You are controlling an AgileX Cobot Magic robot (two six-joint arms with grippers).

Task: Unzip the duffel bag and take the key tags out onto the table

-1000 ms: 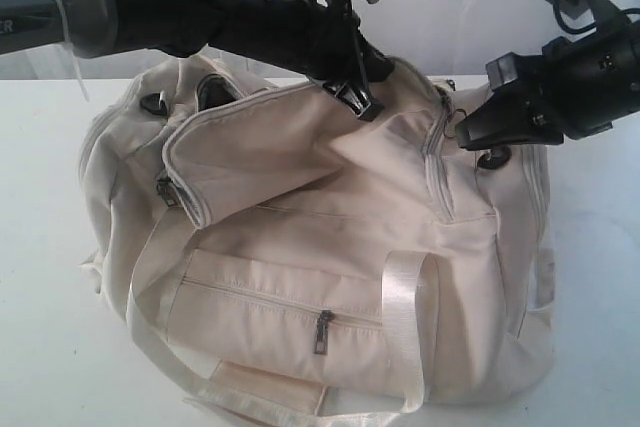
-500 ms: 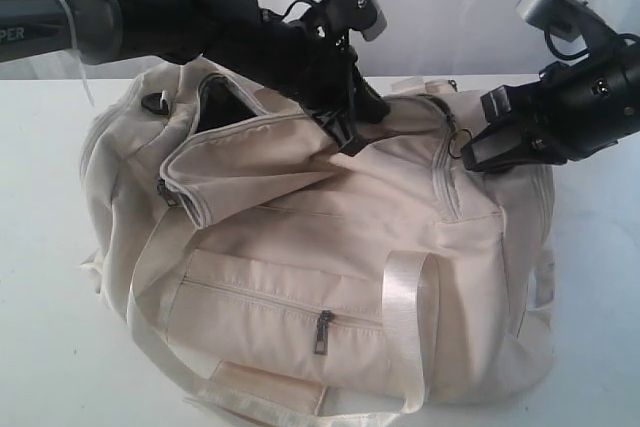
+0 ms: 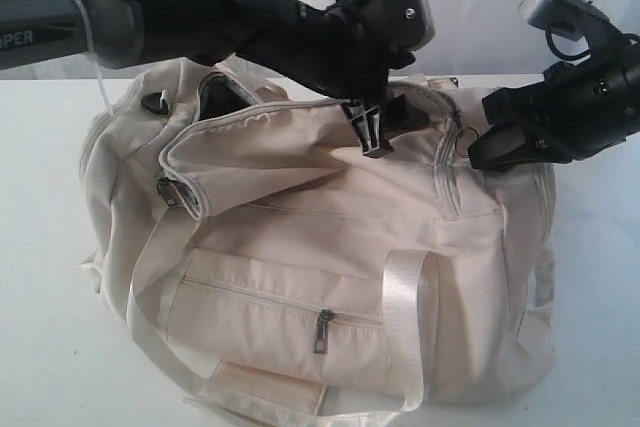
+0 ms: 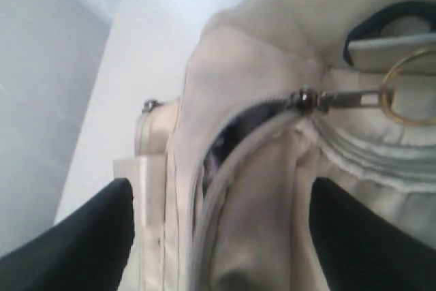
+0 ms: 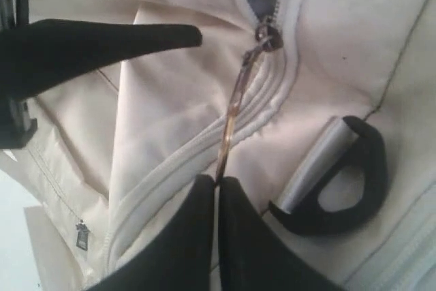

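Duffel bag [image 3: 330, 247] sits on the table [image 3: 50, 347], zip [image 4: 306, 99] partly open; we see left gripper [image 3: 370, 130] just released its flap [image 3: 270, 142], right gripper [image 5: 218, 192] clenched on the ring pull [image 5: 231, 117], so reaching for unseen key tags seems next.

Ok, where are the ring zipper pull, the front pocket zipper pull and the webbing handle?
ring zipper pull [image 5: 231, 114]: right wrist view, ring's edge.
front pocket zipper pull [image 3: 322, 332]: exterior view, hanging tab.
webbing handle [image 3: 402, 292]: exterior view, strap's front stretch.

Left tool [image 4: 221, 192] spread wide apart, right tool [image 5: 216, 182] pinched tightly closed.
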